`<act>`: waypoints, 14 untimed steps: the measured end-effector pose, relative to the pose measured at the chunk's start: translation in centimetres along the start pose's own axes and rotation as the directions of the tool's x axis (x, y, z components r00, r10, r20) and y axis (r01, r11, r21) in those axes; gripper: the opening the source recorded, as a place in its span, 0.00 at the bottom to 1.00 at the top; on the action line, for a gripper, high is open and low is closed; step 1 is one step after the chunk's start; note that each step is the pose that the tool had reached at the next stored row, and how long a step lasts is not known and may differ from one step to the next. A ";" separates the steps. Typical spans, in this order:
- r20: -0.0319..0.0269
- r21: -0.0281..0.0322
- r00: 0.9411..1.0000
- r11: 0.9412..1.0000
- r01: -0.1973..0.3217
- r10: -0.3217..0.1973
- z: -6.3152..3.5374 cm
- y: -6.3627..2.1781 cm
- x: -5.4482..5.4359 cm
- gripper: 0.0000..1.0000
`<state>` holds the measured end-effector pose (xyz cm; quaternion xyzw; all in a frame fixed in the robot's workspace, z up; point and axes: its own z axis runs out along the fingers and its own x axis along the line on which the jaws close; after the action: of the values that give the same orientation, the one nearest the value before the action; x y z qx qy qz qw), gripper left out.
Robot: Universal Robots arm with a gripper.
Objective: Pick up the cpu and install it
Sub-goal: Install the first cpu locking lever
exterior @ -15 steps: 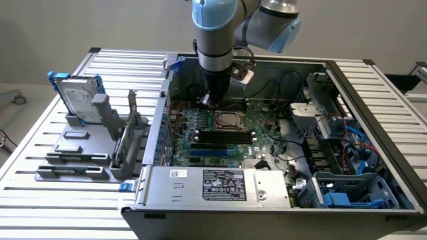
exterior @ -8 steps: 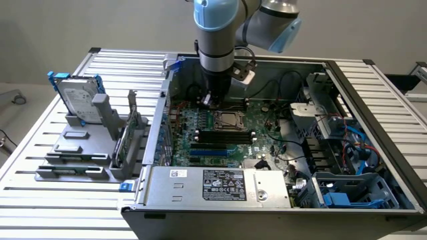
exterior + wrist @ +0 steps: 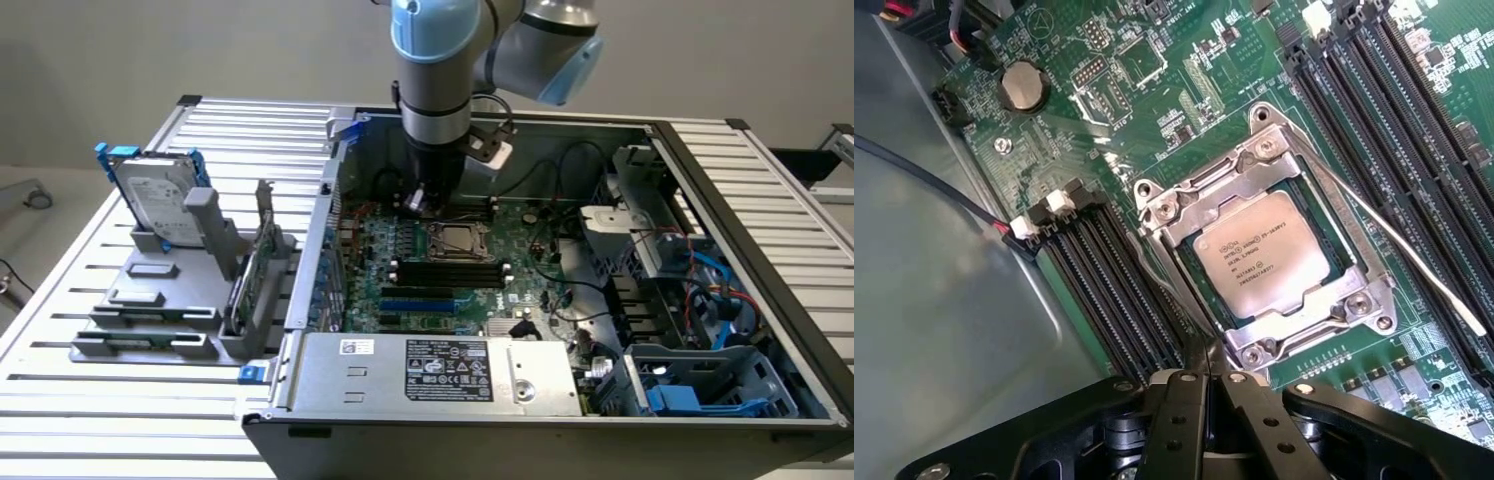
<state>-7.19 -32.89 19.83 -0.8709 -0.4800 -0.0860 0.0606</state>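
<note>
The cpu [image 3: 1262, 252], a small square chip with a silvery top and printed text, lies flat inside the metal-framed socket [image 3: 1351, 297] of the green board [image 3: 1154, 110]; the frame is folded down around its edges. My gripper [image 3: 1204, 352] is shut with nothing between its black fingers [image 3: 1179, 410], and its tips hang right at the socket's edge, beside a corner screw. In the exterior view the gripper [image 3: 424, 203] is down inside the open computer case, just behind the socket [image 3: 457, 238].
Black memory slots [image 3: 1104, 290] flank the socket on both sides, and a thin wire lever [image 3: 1414, 255] runs along one side of it. A hard drive [image 3: 158, 195] with blue brackets stands in a grey rack at the exterior view's left. Cables and drive bays [image 3: 694, 300] crowd the case's right.
</note>
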 end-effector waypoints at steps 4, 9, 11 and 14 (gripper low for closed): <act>0.001 -0.001 1.000 1.000 0.000 0.000 0.04 0.14 0.1 0.11; 0.001 -0.001 1.000 1.000 -0.001 0.001 0.09 0.24 0.2 0.11; 0.002 -0.001 1.000 1.000 -0.002 0.002 0.11 0.27 0.2 0.11; 0.002 -0.002 1.000 1.000 -0.003 0.003 0.14 0.28 0.2 0.11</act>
<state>-6.81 -32.81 19.74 -0.8718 -0.4787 -0.0854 0.0594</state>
